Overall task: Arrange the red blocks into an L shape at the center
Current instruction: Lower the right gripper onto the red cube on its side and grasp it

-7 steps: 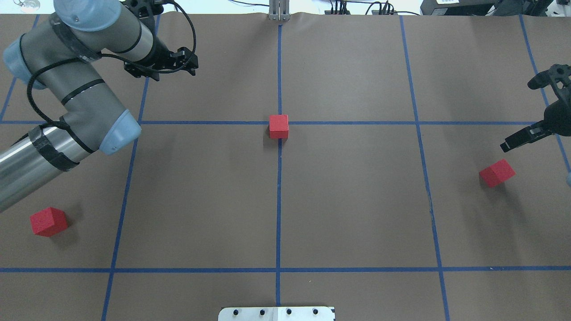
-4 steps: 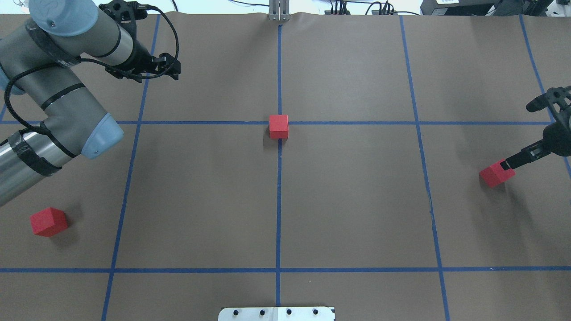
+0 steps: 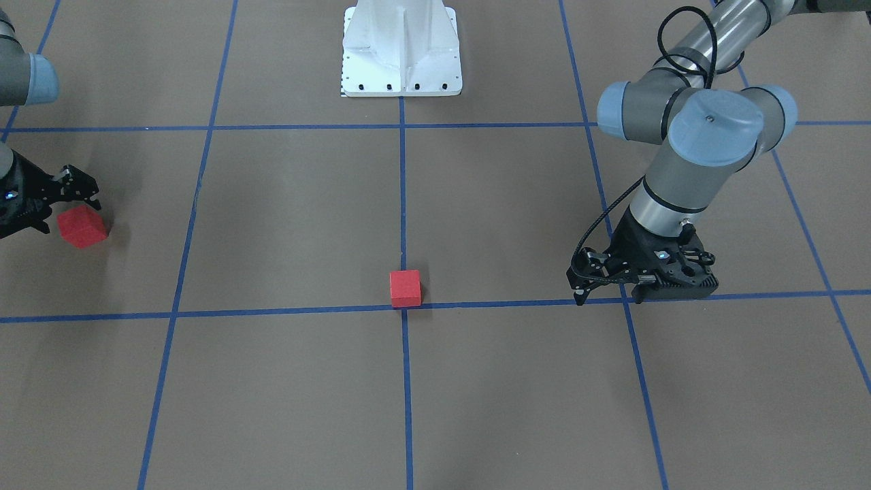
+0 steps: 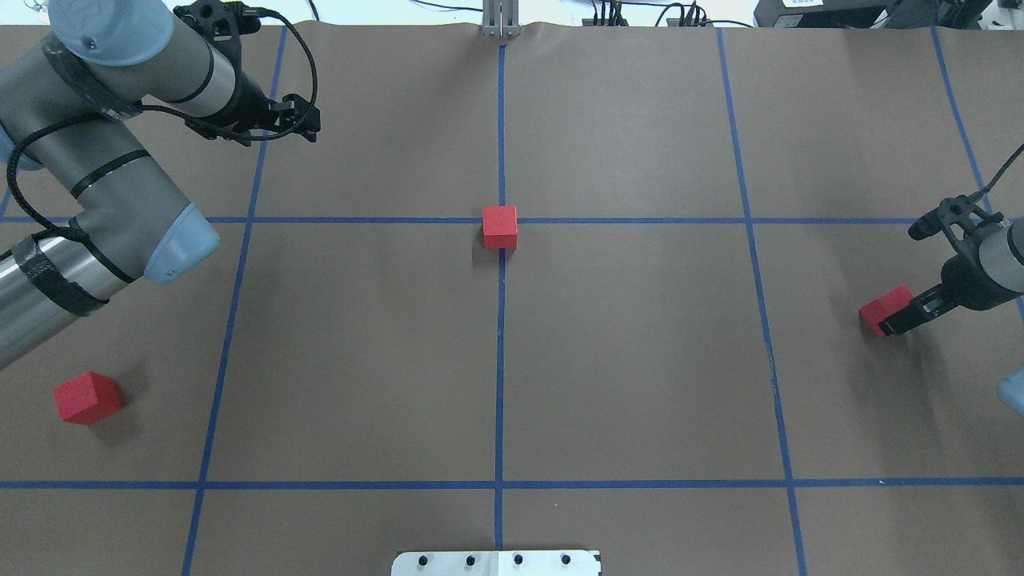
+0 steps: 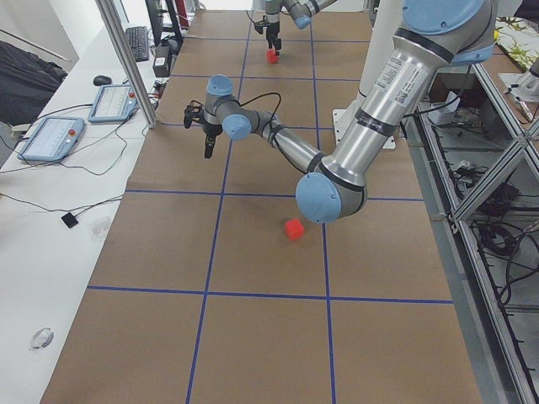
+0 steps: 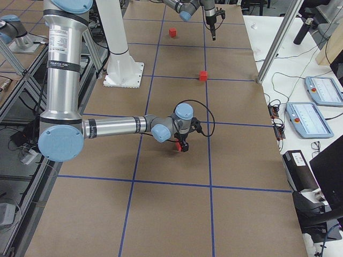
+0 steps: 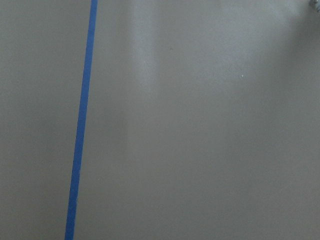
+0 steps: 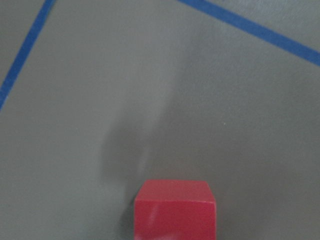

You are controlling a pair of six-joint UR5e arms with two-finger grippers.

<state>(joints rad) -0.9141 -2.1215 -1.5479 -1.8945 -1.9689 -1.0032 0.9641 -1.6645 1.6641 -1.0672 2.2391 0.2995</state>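
**Worktop status**

1. Right pincer point(image 3: 69, 216): the jaws stand spread, one finger on each side of the right-side block point(image 4: 882, 304). In the overhead view one finger lies along the block's near face. Contact with the block cannot be confirmed. The right wrist camera shows this block at the bottom edge of its field, with no fingers in sight.
2. Change: 1.0 s ago the right pincer hung beyond the block and clear of it. At 0.6 s ago its finger met the block's far right corner. It has since come further in and now brackets the block. The block itself has not shifted.
3. Left pincer point(image 3: 609, 298): the jaws are open and hold nothing. It points down over a blue tape line on the far left part of the worktop point(image 4: 640, 360). Since 1.0 s ago it has drawn back toward the left edge. Since 0.6 s ago its position is nearly unchanged.
4. Centre block point(image 4: 500, 227): it rests on the centre crossing point(image 4: 524, 220), set slightly toward the robot, and has not moved.
5. Left-side block point(image 4: 86, 398): it lies alone near the left edge, well apart from both pincers, and has not moved.
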